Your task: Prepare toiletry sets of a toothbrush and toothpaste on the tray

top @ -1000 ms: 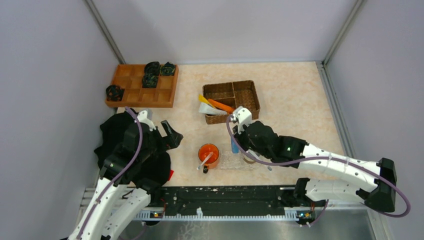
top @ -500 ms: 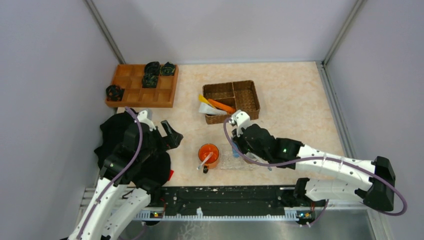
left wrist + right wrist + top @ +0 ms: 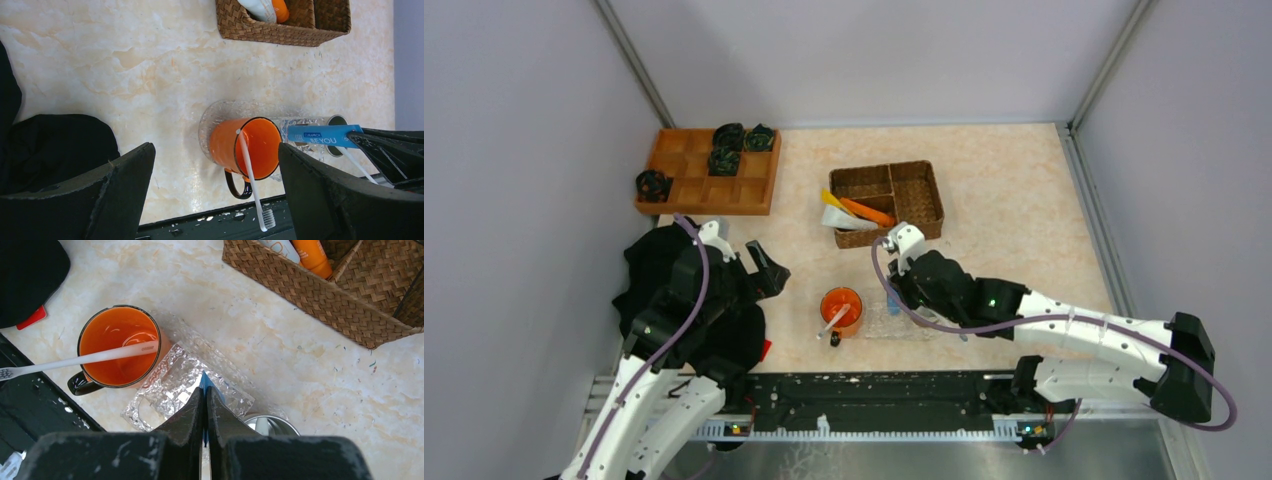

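The right gripper [image 3: 204, 396] pinches a blue toothpaste tube [image 3: 322, 135] over the clear tray [image 3: 165, 390], which lies at 3 o'clock of the orange mug [image 3: 841, 306] from above. A white toothbrush [image 3: 90, 359] leans in the mug. The left gripper [image 3: 215, 150] gapes wide, empty.

- bench [image 3: 310, 355]: marble-look, faintly glossy.
- tray [image 3: 170, 385]: clear, bumpy plastic, glinting.
- basket [image 3: 320, 295]: rough woven wicker.
- mug [image 3: 115, 372]: glossy orange glaze.
- toothbrush [image 3: 75, 361]: smooth white plastic.
- blue tube [image 3: 322, 135]: smooth, printed, slight sheen.
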{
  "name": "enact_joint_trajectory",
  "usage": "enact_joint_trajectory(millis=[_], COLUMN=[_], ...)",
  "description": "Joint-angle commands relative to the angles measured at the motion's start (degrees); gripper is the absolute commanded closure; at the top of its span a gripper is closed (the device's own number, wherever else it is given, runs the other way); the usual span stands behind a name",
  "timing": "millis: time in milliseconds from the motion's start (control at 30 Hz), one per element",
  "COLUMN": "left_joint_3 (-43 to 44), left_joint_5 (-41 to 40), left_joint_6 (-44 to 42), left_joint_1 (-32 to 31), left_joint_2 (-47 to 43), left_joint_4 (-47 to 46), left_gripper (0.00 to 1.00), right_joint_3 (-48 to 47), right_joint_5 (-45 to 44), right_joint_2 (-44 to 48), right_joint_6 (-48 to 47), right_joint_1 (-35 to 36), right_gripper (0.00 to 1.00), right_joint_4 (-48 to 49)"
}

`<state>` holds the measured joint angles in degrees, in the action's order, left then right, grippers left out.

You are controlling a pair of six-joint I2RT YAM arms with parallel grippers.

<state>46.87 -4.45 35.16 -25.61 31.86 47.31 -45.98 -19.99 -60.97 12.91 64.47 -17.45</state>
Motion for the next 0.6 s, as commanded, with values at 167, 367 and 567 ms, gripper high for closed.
enact_joint_trajectory(millis=[167, 367, 567], left_joint_3=[-0.36, -0.19, -0.28], left_joint_5=[0.49, 0.58, 0.84], left_joint_6=[0.26, 0.26, 0.09], left_joint_1=[0.16, 0.18, 0.19], left_joint_2=[-0.51, -0.23, 0.14], left_joint_4=[-0.90, -1.14, -1.57], left_gripper=[0.01, 0.01, 0.01], right_joint_3=[-0.30, -0.43, -0.44], right_joint_5=[-1.83, -1.63, -1.96], right_joint_2=[0.28, 0.46, 1.05], right_joint_6=[1.05, 1.33, 1.95], right_joint_1=[0.58, 0.57, 0.58], right_gripper=[0.99, 0.91, 0.85], right_joint_4=[2.03, 1.11, -0.28])
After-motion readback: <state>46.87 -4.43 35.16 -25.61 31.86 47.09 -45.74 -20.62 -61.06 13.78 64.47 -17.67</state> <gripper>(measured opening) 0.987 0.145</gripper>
